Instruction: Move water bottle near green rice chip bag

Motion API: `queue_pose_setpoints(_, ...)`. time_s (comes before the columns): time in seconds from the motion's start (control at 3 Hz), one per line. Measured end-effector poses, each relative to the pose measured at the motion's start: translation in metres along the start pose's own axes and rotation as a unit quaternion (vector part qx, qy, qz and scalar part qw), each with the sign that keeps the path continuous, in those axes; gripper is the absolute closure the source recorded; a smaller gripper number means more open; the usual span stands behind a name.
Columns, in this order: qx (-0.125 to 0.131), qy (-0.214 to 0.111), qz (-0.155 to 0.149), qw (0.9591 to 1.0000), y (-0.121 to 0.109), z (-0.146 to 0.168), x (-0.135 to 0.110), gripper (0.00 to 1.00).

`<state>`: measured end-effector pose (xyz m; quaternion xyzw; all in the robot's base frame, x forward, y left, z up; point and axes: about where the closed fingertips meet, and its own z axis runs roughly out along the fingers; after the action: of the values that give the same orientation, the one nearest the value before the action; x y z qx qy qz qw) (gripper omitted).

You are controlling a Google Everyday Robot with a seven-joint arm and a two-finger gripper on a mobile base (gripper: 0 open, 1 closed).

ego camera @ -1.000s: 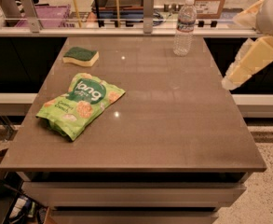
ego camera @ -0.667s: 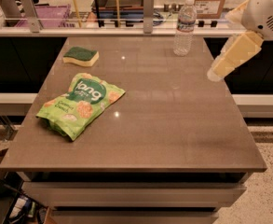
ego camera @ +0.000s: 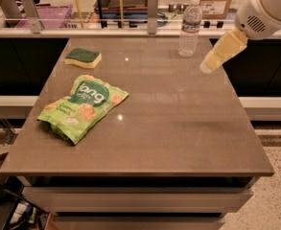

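While the water bottle (ego camera: 190, 28) stood at the desk's (ego camera: 178, 128) far edge, the pincer (ego camera: 209, 65) hung just right of it; spread or not, I couldn't tell.

My pale yellow gripper (ego camera: 211, 62) hanging upper right, near but apart from the small clear ribbed plastic water bottle (ego camera: 190, 28) upright at the grey table's (ego camera: 178, 133) far edge, I see the crinkled lime-green rice chip bag (ego camera: 85, 108) lying flat centre left, green-and-yellow rectangular sponge (ego camera: 83, 58) upper left.
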<state>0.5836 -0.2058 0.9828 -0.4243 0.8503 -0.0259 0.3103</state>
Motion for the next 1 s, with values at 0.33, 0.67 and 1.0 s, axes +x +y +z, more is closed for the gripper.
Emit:
queue_pose_setpoints(0.33,0.042,0.025,0.069,0.9964,-0.0280,0.0068,0.0081,0.00)
queue_pose_setpoints(0.67,0.042,0.026,0.068,0.9965,-0.0279,0.0068,0.0081,0.00)
queue_pose_setpoints(1.0,0.050,0.003,0.074,0.9961,-0.0347,0.0090,0.0030,0.00)
